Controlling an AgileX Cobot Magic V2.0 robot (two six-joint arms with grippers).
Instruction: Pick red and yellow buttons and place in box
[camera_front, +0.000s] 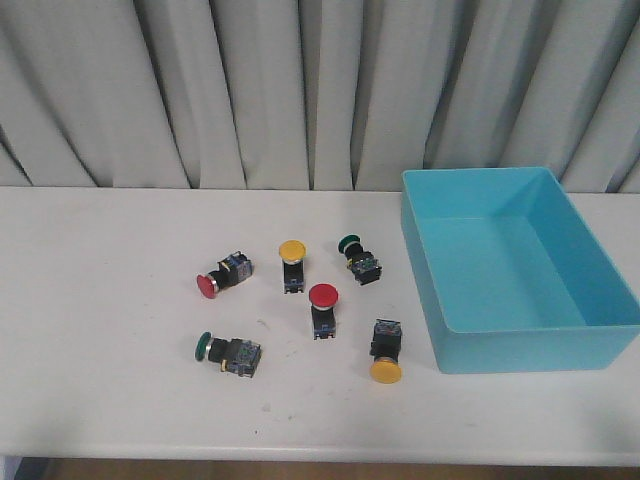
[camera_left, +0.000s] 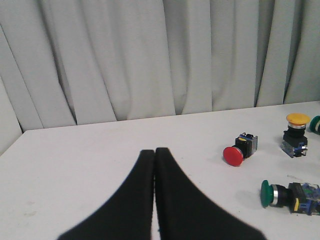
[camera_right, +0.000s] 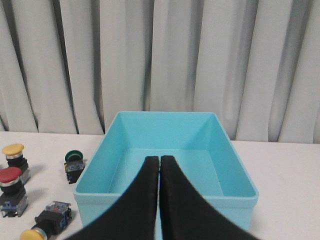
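Observation:
Two red buttons lie on the white table: one on its side (camera_front: 209, 285) (camera_left: 234, 155), one upright (camera_front: 323, 297) (camera_right: 10, 176). Two yellow buttons are near them: one upright (camera_front: 291, 251) (camera_left: 297, 120) (camera_right: 13, 150), one lying down (camera_front: 385, 369) (camera_right: 31, 234) just left of the box. The turquoise box (camera_front: 440, 340) (camera_right: 115, 192) stands at the right with nothing in it. My left gripper (camera_left: 154, 151) is shut and holds nothing, well apart from the side-lying red button. My right gripper (camera_right: 159, 159) is shut with nothing in it, in front of the box. Neither gripper appears in the front view.
Two green-capped buttons lie among the others, one near the front left (camera_front: 204, 347) (camera_left: 267, 193), one by the box's left wall (camera_front: 351, 243) (camera_right: 73, 155). Grey curtains (camera_front: 300, 90) hang behind the table. The table's front edge (camera_front: 300, 455) is close below the buttons.

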